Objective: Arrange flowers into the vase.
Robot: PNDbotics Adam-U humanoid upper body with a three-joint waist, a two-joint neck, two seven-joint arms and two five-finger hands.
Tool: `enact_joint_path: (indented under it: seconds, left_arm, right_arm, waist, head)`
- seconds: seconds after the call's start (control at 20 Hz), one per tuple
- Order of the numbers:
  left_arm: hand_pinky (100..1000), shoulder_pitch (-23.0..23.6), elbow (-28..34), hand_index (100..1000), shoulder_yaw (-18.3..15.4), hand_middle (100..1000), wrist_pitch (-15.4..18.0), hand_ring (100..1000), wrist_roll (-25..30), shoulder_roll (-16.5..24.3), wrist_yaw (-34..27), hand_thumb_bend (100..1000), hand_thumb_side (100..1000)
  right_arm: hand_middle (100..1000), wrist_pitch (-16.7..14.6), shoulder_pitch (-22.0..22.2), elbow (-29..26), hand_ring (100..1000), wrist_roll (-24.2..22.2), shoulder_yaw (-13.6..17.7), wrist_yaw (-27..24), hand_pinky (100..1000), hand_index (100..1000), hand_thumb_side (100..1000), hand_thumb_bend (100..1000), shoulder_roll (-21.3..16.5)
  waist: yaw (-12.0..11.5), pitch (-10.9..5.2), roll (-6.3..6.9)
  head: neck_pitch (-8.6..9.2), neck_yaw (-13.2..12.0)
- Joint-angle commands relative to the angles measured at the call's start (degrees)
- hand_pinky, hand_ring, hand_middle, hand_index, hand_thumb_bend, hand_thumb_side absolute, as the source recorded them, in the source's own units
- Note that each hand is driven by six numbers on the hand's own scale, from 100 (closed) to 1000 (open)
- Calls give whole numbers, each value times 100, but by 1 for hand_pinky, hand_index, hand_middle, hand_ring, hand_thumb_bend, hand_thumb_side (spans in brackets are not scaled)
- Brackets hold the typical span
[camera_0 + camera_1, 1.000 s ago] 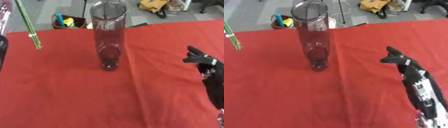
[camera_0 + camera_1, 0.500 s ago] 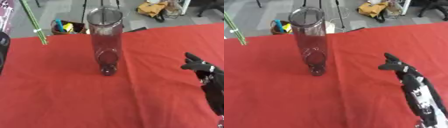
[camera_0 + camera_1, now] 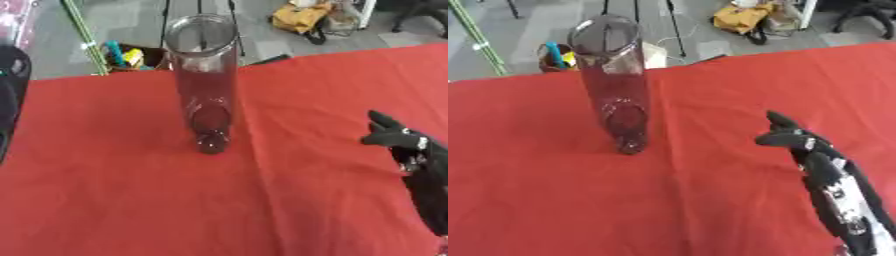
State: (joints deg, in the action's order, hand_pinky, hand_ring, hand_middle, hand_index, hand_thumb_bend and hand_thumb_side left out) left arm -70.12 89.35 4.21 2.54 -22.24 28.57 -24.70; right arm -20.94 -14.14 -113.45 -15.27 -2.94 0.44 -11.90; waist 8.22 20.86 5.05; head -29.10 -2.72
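Vase [image 3: 204, 85] left of right robot hand [image 3: 798, 145]

A tall clear glass vase [image 3: 204, 85] is seen standing upright in the upper middle of the frame, on the red-covered bench [image 3: 131, 200]. Its round mouth is open at the top, and its base rests near the frame's centre. Thin green flower stems [image 3: 83, 35] are seen slanting in the upper left corner, well apart from the vase.
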Motion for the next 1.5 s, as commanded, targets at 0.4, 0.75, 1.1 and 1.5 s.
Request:
enact_joint_path:
  seconds: [0.4, 0.75, 1.1, 1.5]
  left_arm:
    - [100, -407, -119, 100, -106, 100, 694, 100, -130, -31, -90, 215, 569]
    - [100, -514, -266, 101, -162, 100, 1170, 100, -140, 20, -158, 249, 550]
    - [100, -613, -225, 103, -198, 100, 1256, 100, -270, 58, -247, 264, 535]
    - [100, -670, -134, 104, -211, 100, 1240, 100, -411, 109, -279, 270, 527]
  right_arm:
    - [686, 40, -70, -114, 1000, -124, -58, -70, 1000, 763, 978, 100, -54]
    - [684, 70, -62, -114, 1000, -188, -83, -22, 1000, 762, 980, 100, -38]
    - [684, 104, -23, -114, 1000, -255, -136, 47, 1000, 762, 980, 100, -33]
    - [681, 152, 25, -114, 1000, -314, -178, 81, 1000, 761, 981, 100, -42]
  waist:
    - [127, -10, 32]
    - [178, 47, 87]
    - [180, 56, 135]
    - [144, 25, 175]
  head:
    - [80, -148]
    - [123, -229]
    - [330, -181]
    - [393, -156]
